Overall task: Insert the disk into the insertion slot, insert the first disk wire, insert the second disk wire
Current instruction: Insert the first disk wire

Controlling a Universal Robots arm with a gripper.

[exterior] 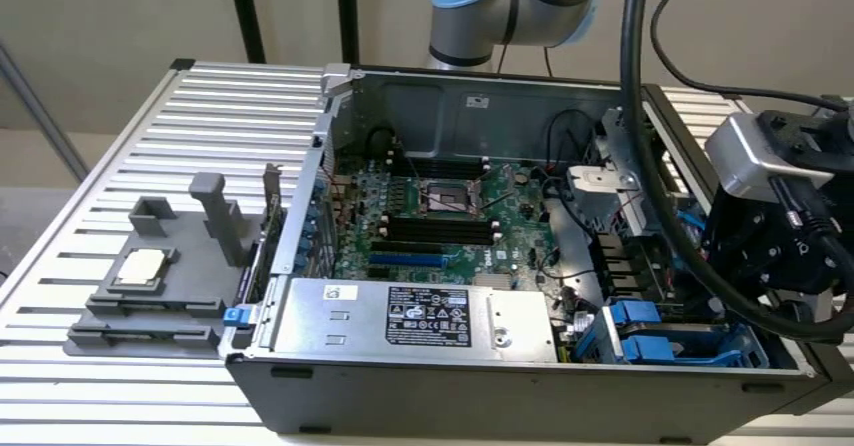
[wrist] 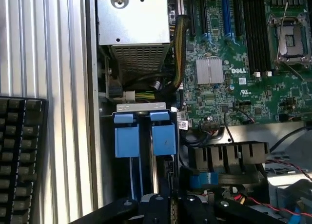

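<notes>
Exterior view: the tool (exterior: 781, 286) hangs over the 4 o'clock corner of the computer case (exterior: 400, 386), just above the drive cage (exterior: 654, 341). Wrist view: the tool's fingers (wrist: 158, 204) are almost closed near the cage's blue latches (wrist: 163, 136). Whether they pinch anything cannot be told.

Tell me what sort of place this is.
Probably a robotics lab bench for computer assembly: an opened computer case showing its motherboard lies on a slotted metal table, with a grey fixture block beside it and a robot arm behind.
</notes>
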